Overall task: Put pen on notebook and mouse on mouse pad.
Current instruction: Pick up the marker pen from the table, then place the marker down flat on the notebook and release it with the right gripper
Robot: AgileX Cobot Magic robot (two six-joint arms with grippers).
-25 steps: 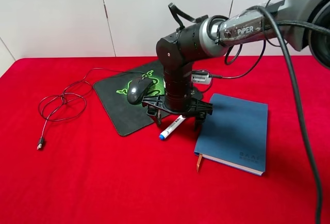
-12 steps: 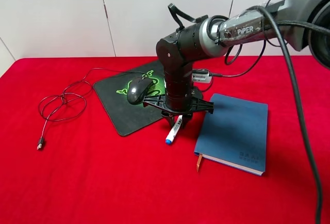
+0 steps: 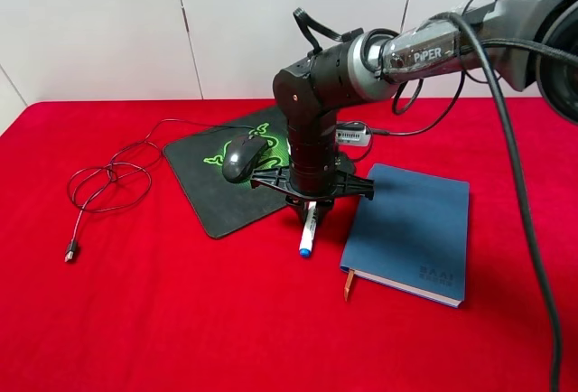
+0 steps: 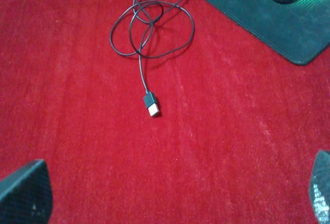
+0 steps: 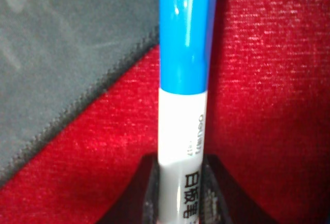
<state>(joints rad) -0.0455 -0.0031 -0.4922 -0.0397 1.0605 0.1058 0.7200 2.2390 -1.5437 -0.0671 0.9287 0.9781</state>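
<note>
The right tool (image 3: pixel 310 204) is clamped on the white barrel of the pen (image 3: pixel 307 229), blue cap lowest, over the red worktop (image 3: pixel 181 320) between the mouse pad (image 3: pixel 209 200) and the notebook (image 3: pixel 411 225). The mouse (image 3: pixel 242 157) lies on the mouse pad. The left tool (image 4: pixel 167 195) is spread wide and empty.

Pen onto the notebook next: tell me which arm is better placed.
Right. The right claw is shut on the pen beside the notebook; the left claw hangs open high above the table.

Black arm (image 3: pixel 312 94) has a silver PiPER-marked link (image 3: pixel 424 52)
</note>
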